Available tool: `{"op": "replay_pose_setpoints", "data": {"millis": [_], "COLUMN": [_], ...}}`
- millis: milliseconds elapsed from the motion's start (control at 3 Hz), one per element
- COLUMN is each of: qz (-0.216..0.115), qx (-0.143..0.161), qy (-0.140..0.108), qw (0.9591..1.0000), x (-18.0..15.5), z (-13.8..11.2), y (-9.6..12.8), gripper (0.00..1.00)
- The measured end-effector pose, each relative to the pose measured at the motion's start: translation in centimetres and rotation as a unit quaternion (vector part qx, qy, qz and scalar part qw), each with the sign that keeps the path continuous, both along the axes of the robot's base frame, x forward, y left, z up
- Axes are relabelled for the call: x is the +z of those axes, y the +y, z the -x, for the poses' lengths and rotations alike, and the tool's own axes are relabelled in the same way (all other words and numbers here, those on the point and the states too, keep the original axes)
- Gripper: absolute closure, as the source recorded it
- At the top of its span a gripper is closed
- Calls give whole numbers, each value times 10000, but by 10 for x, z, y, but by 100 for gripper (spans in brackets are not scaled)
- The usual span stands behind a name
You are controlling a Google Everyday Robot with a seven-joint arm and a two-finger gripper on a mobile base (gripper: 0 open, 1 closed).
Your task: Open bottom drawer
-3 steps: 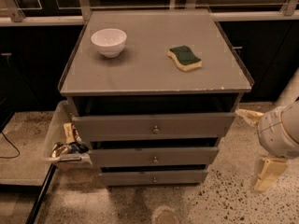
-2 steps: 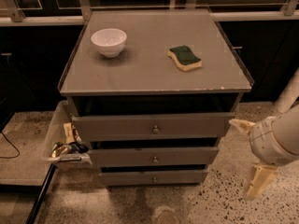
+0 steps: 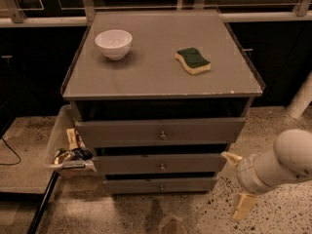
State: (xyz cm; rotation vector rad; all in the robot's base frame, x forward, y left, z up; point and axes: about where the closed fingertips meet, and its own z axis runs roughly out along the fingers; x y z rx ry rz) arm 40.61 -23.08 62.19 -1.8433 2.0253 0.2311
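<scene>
Hovering just right of the closed bottom drawer [image 3: 146, 185], the gripper [image 3: 238, 182] is spread wide, holding nothing

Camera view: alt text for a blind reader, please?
The open gripper hangs low at the right of a grey three-drawer cabinet, not touching the bottom drawer. A white bowl and a sponge sit on top.
</scene>
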Motion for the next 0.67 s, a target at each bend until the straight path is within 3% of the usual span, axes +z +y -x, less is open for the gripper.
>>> {"op": "replay_pose_setpoints", "data": {"millis": [333,667], "qz": [-218,-251], "qx": [97,113], "qy": [-39,55], "qw": [9997,9996], "x": [-66,-102], "z": [-13,-24], "y": [3,3], "gripper": [0,0]}}
